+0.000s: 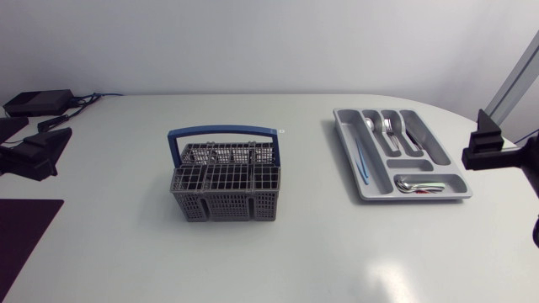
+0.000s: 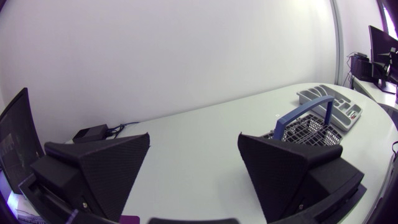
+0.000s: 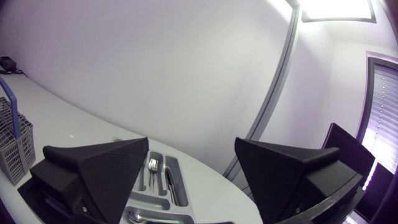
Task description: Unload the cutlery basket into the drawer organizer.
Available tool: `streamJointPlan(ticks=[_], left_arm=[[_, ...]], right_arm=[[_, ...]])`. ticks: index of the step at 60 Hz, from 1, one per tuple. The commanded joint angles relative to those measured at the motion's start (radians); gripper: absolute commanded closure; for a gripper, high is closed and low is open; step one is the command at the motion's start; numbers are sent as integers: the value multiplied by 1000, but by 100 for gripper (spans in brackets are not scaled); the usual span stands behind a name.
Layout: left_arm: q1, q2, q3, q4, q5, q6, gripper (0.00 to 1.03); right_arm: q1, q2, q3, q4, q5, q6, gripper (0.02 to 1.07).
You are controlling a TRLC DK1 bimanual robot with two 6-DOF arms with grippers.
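Observation:
The grey cutlery basket [image 1: 224, 192] with a blue handle [image 1: 222, 132] stands mid-table; no cutlery shows in it. The grey drawer organizer [image 1: 351, 150] lies to its right and holds forks and spoons [image 1: 390, 130], a thin blue piece [image 1: 362, 160] and more spoons [image 1: 414, 183] in the front compartment. My left gripper [image 1: 38, 156] hangs over the table's left edge, open and empty [image 2: 193, 168], with the basket [image 2: 305, 127] and organizer [image 2: 329, 102] far ahead. My right gripper [image 1: 484, 151] hangs beside the organizer's right end, open [image 3: 189, 174], with the organizer [image 3: 163, 180] seen between its fingers and the basket [image 3: 12, 140] beyond.
Black boxes with cables [image 1: 38, 103] lie at the table's back left corner. A dark mat [image 1: 21, 231] covers the front left corner. White tabletop [image 1: 320, 236] stretches between the basket and the organizer and in front of both.

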Motion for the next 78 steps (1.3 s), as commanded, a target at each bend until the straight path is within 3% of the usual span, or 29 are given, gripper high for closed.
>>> streamJointPlan(ticks=[1,13,28,38,78], left_arm=[[10,-47,-79,52,13,-71,5],[0,-155,-161,99,12,-175,5],[-36,-278,-243,78,-5,-177,5],[-76,-322,-279,69,-67,-184,5],[-370,-596,-484,77,-412,-309,5]], right_arm=[[-1,-82,-55,-23,15,24,7],[-19,-256,-117,-117,15,18,7],[-22,-423,-189,-200,13,13,7],[-22,-493,-240,-217,5,24,7],[31,-529,-351,-240,-138,310,7]])
